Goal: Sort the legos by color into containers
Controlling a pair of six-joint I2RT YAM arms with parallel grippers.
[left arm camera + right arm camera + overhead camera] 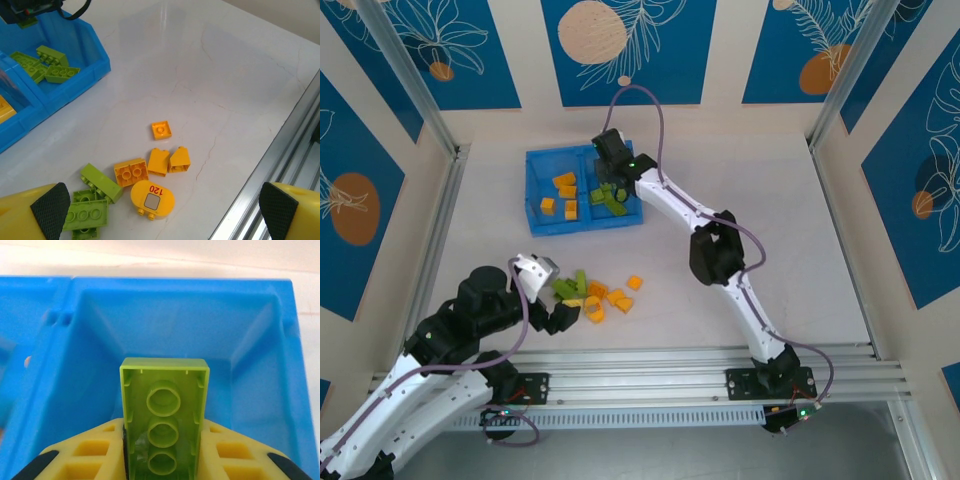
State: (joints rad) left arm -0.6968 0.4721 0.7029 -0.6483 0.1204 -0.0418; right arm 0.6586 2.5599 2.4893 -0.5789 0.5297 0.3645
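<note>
Step in hand: by my reading, dropping a green piece into the green side of the blue tray (582,228); roughly half of the legos are sorted.
How to do it well: the right tool (161,460) should lower a little so the piece falls short and does not bounce. It should stay over the middle of the right compartment (175,315), away from the divider (62,317), then part its jaws fully and lift straight up. The piece hangs long-side down, so it may tip as it lands, and low walls could let it hop out.
Counter (770,200): pale, and it carries the tray at the far side and the unsorted heap near the left arm.
Tray: one shallow blue moulding with two compartments side by side.
Left compartment (537,195): four orange-yellow legos lying loose, with no green among them.
Right compartment contents: a few green legos (45,65) piled towards the near wall, with no orange that I can see.
Right tool state: starting to open around the lime green lego (164,405), which juts forward hollow side up above the compartment floor.
Left tool (164,207): jaws spread wide and holding nothing, poised above the heap.
Loose legos (160,160): orange pieces clustered just beside a few green ones (95,200), some touching. One flat orange square (161,130) sits slightly apart.
</note>
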